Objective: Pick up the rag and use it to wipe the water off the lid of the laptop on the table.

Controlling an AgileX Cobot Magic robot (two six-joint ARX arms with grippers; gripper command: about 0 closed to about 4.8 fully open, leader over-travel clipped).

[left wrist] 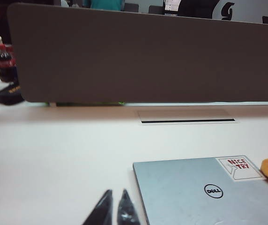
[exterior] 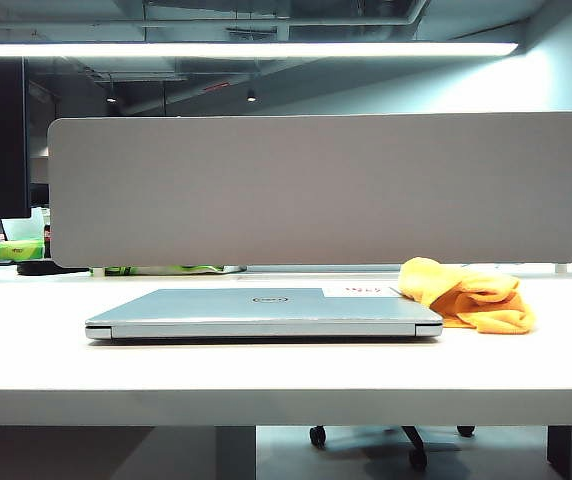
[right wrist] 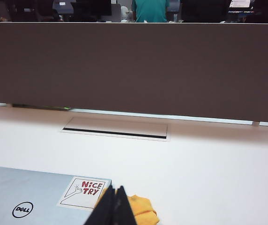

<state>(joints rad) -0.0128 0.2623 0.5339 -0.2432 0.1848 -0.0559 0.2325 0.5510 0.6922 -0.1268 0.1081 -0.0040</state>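
Right pincer [right wrist: 115,206] first: its two dark fingers are pressed flat together, nothing between them, hanging above the near edge of the rag [right wrist: 141,211] and pointing toward the grey divider panel [right wrist: 134,70]. Left pincer [left wrist: 114,208] next: tips drawn shut with no gap, empty as well, poised over bare bench [left wrist: 54,154] just off the laptop's [left wrist: 209,192] corner. Neither arm shows in the outside camera at all.

Moving outward, the laptop lies closed in the middle of the bench, lid [exterior: 256,298] up, logo and the white-and-red sticker [right wrist: 85,192] facing the ceiling. The orange rag sits crumpled right beside the sticker corner, seemingly touching the laptop's edge, resting on the bench.

So where does that leave things? By my reckoning, done with wiping: the rag is put down, nobody is holding it. Any water on that lid I can't make out from here. The grab, the carry and the wipe all seem to be done.
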